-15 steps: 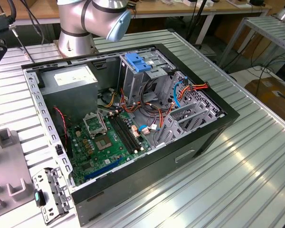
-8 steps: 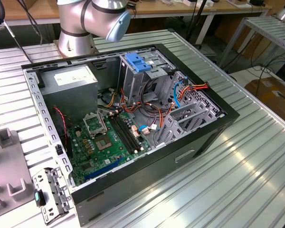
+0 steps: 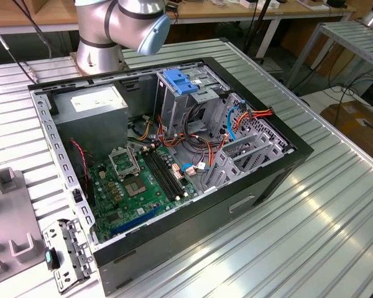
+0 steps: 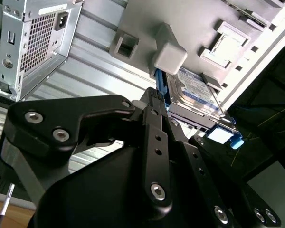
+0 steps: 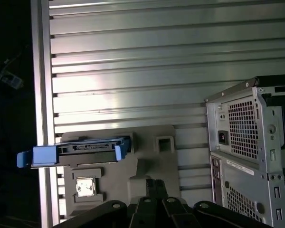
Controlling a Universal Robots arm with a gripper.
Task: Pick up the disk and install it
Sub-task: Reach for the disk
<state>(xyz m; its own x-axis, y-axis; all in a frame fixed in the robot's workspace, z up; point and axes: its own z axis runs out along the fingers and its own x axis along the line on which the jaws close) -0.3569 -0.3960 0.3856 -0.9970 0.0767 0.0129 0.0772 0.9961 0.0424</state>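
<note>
Noted the disk (image 5: pixel 76 149) standing on its long edge on the grey fixture plate (image 5: pixel 147 156), dark body set in its bright blue carrier frame, one blue end overhanging the edge of the ribbed metal table (image 5: pixel 133 71). Checked against the second wrist view: same disk (image 4: pixel 194 95) upright, just beside a pale grey block (image 4: pixel 169 54) rising from the plate. Logged a small square silver part (image 5: pixel 84 187) seated in a recess of the plate, near the disk. Found the gripper (image 5: pixel 155 184) hovering over the plate, near the disk but apart from it, black fingers (image 5: pixel 149 190) drawn together with nothing between them. Placed the plate (image 3: pixel 12 217) at the exterior view's left, beside the vented rear of the open computer case (image 3: pixel 261 180), rear panel also seen in the first wrist view (image 5: pixel 247 142). Recorded inside the case: green motherboard (image 3: pixel 137 186) on the near side, silver power supply (image 3: pixel 90 102) at the far left corner, ribbed blue clip (image 3: pixel 178 82) atop a tall grey cage (image 3: pixel 174 112) on the far side. Spotted a loose perforated metal bracket (image 3: pixel 68 254) lying on the table near the case's near left corner. Marked the arm (image 3: pixel 118 25) standing on the table just beyond the far side of the case.
</note>
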